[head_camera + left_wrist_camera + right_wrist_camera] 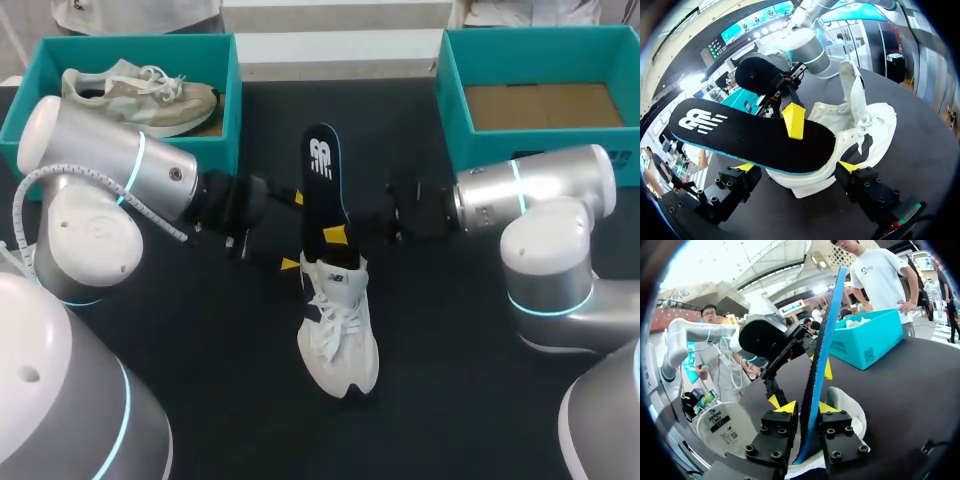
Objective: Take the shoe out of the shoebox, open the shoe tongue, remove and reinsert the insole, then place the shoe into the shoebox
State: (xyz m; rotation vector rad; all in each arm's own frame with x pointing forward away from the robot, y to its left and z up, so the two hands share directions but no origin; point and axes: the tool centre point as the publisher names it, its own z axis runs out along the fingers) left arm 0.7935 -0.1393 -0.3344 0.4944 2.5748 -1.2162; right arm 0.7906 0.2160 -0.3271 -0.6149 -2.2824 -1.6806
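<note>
A white shoe [338, 330] lies on the black table, toe toward me. A black insole [322, 180] with a blue edge sticks up out of its heel opening and leans toward the far side. My right gripper [338, 233] comes in from the right and is shut on the insole's lower part; in the right wrist view the insole [822, 340] stands edge-on between its fingertips [785, 406]. My left gripper [796, 167] stands wide open around the shoe's heel [805, 182], under the insole [750, 135].
A teal box [230, 70] at the back left holds a beige shoe [140, 95]. A second teal box [450, 100] at the back right shows only its cardboard floor.
</note>
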